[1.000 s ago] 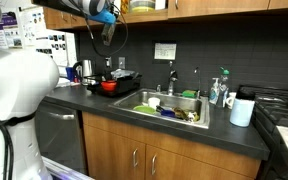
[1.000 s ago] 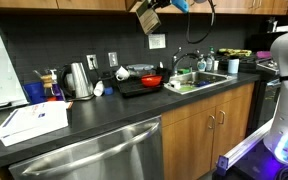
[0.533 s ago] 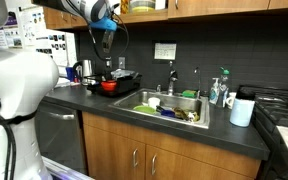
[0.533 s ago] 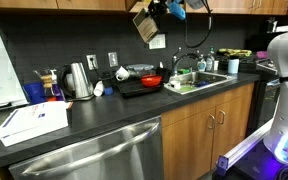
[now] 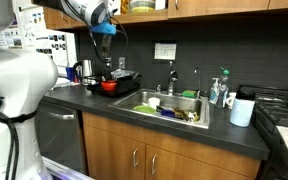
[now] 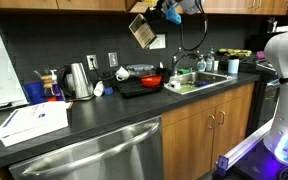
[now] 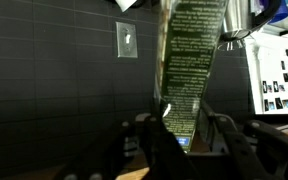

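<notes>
My gripper (image 7: pixel 189 128) is shut on a flat packet (image 7: pixel 191 55) with a green printed label, which fills the middle of the wrist view and stands upright between the fingers. In both exterior views the gripper (image 5: pixel 104 33) (image 6: pixel 156 17) hangs high in front of the upper cabinets, well above the counter. The packet (image 6: pixel 141 31) looks tan and sits tilted below the gripper. Beneath it, a red bowl (image 5: pixel 108 86) (image 6: pixel 152 80) rests on a black dish rack (image 6: pixel 134 87).
A sink (image 5: pixel 174 116) (image 6: pixel 212 80) full of dishes lies beside the dish rack. A metal kettle (image 6: pixel 77 80), a white box (image 6: pixel 34 120), soap bottles (image 5: pixel 221 88), a white cup (image 5: pixel 242 108) and a stove (image 5: pixel 284 115) line the dark counter (image 6: pixel 104 115).
The gripper and packet have shifted a little sideways and lower in front of the cabinets, and the packet has turned to a new angle. The grip has stayed the same.
</notes>
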Tool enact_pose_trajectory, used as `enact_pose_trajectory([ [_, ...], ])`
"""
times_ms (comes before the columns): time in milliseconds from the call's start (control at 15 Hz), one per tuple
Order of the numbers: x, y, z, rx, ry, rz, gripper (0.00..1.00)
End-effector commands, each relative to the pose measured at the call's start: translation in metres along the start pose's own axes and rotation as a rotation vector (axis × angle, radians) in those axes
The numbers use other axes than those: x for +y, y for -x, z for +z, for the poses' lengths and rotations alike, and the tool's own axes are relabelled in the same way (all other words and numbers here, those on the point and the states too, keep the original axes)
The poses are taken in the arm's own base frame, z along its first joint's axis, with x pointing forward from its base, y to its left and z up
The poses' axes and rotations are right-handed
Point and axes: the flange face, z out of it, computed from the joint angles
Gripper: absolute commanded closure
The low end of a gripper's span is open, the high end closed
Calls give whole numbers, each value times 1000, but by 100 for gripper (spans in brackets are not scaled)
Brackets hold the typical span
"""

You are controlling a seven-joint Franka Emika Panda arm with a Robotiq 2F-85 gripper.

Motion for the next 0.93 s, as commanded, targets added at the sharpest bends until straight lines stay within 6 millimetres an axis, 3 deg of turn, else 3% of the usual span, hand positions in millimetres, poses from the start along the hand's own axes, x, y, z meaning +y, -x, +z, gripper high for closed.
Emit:
enact_pose_trajectory([
  [0, -6, -13, 10, -8, -22, -39, 88],
  [867, -52, -6, 50, -156, -179, -126, 88],
])
